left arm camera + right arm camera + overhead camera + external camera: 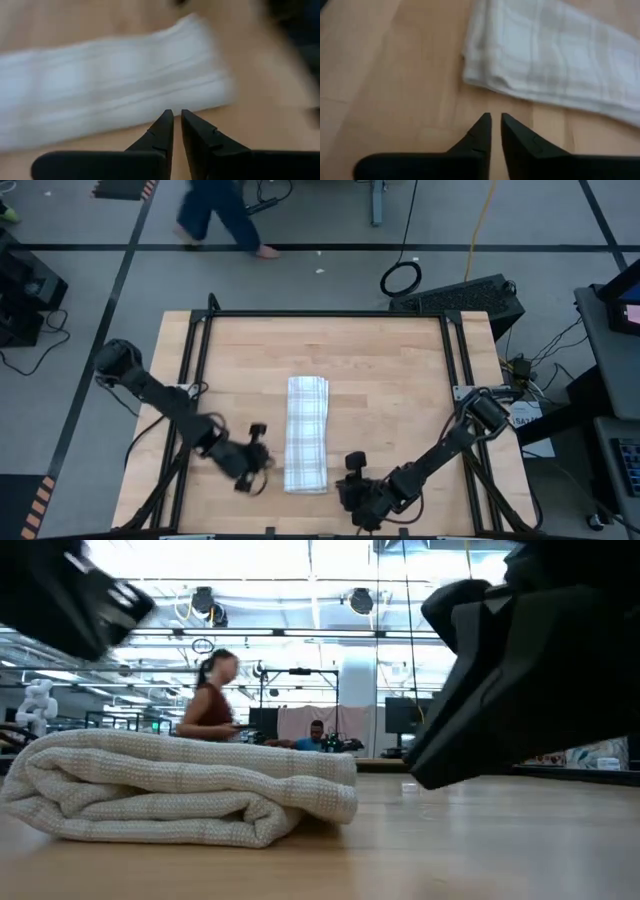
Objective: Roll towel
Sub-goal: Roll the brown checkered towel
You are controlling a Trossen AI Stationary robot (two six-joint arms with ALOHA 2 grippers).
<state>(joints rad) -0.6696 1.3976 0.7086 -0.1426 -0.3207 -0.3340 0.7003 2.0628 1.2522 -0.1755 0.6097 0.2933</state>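
The white towel (307,435) with a faint grey check lies flat on the wooden table as a long narrow folded strip, running from the near edge toward the far edge. The low view shows its near end (180,785) in several stacked layers. My left gripper (263,466) hovers just off the strip's left side near its near end, its fingers (177,117) shut and angled down at the towel's long edge (110,85). My right gripper (346,480) is off the strip's right side by its near corner (470,75), with fingers (496,120) shut and nothing between them.
A black frame (320,314) borders the table's far and side edges. Bare wood (400,400) lies on either side of the towel. A person (215,215) walks on the floor beyond the far edge, and a black case (470,298) sits off the far right corner.
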